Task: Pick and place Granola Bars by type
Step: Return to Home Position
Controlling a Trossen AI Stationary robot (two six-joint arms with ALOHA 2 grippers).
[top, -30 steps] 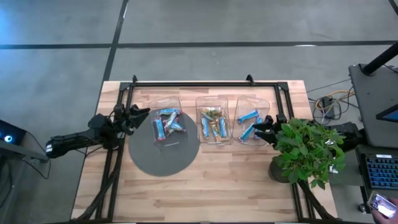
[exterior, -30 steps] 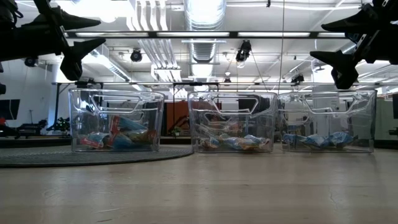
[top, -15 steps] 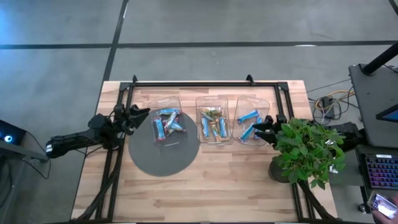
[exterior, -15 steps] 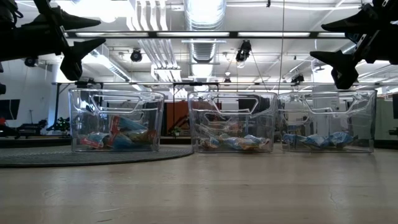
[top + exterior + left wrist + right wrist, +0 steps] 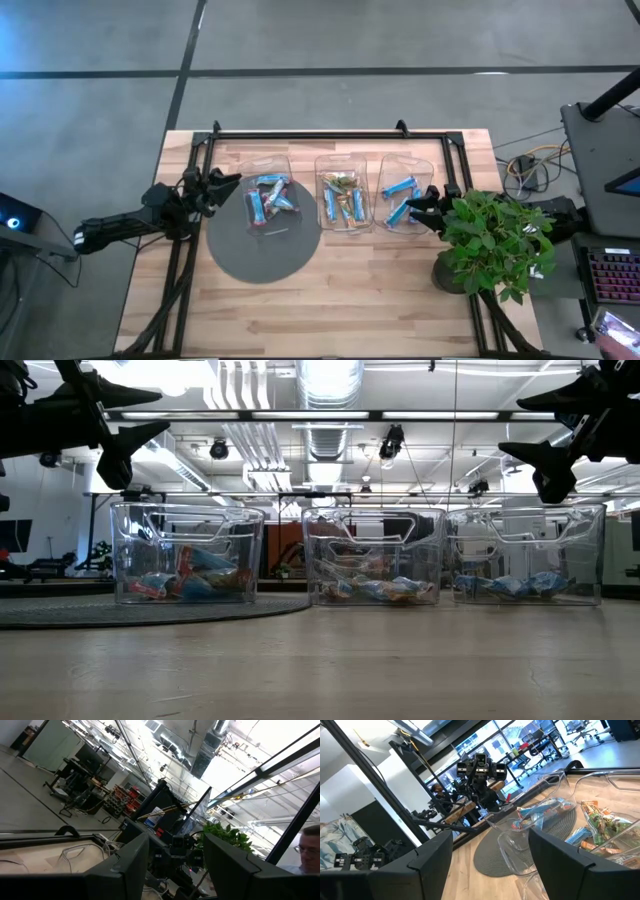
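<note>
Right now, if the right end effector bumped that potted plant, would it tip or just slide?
Probably top-heavy: the potted plant spreads its leaves far wider than its pot, so a high nudge could tip it. The leaves likely bend softly. It stands near the right edge of the table, beside the right end effector, so sliding looks risky.

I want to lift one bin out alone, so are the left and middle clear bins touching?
Apart. The low view shows open background between the left bin and the middle bin; the high view shows bare table between them too.
</note>
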